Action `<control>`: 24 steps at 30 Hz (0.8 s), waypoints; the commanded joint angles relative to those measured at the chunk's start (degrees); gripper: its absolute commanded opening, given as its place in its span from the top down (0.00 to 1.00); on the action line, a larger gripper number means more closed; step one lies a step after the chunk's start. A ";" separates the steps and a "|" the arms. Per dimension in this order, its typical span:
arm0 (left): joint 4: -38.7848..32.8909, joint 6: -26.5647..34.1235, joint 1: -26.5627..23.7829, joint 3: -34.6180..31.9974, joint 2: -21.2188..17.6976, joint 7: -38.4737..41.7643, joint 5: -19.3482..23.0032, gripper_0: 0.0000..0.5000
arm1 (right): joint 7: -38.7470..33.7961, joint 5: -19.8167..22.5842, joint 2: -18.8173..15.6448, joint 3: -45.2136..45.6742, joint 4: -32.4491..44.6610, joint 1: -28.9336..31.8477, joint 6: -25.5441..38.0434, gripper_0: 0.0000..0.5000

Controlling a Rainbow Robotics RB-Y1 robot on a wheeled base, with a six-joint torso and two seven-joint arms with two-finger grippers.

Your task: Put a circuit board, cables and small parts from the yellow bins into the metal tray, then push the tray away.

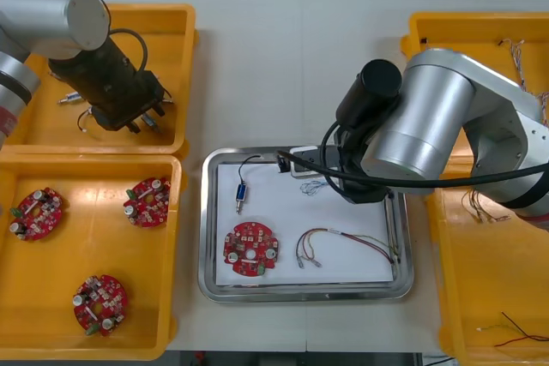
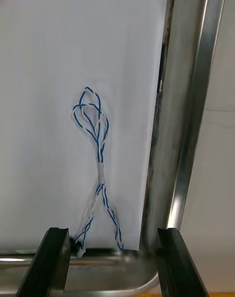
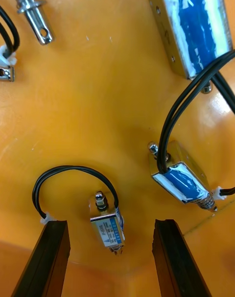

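Observation:
The metal tray [image 1: 207,229], white inside, holds a red circuit board [image 1: 251,249], a small metal part on a black cable [image 1: 243,195], a red and yellow cable [image 1: 343,244] and a twisted blue and white cable [image 1: 316,184]. My right gripper [image 2: 112,265] stands open low over the tray's far side. The blue and white cable [image 2: 98,145] lies loose on the liner, one end between the fingers. My left gripper [image 1: 137,119] is down in the far left yellow bin [image 1: 176,40]. It is open, with a small blue-labelled metal part [image 3: 108,228] between its fingers.
More small metal parts [image 3: 183,179] with black cables lie close by in that bin. The near left bin [image 1: 51,297] holds three circuit boards [image 1: 147,202]. Both right bins [image 1: 480,297] hold cables. The tray rim [image 2: 191,130] runs beside the right gripper's finger.

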State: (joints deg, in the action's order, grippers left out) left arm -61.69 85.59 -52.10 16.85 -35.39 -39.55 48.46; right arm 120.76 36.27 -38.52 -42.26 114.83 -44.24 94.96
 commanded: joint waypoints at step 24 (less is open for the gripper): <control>2.10 -2.89 -2.92 3.54 0.67 3.43 0.32 0.39 | -23.12 16.47 -10.78 28.28 17.45 5.65 15.04 0.00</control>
State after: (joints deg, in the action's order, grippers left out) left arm -59.73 83.43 -52.41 19.44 -35.32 -39.55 48.57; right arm 100.01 50.37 -45.37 -19.68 129.77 -41.51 109.80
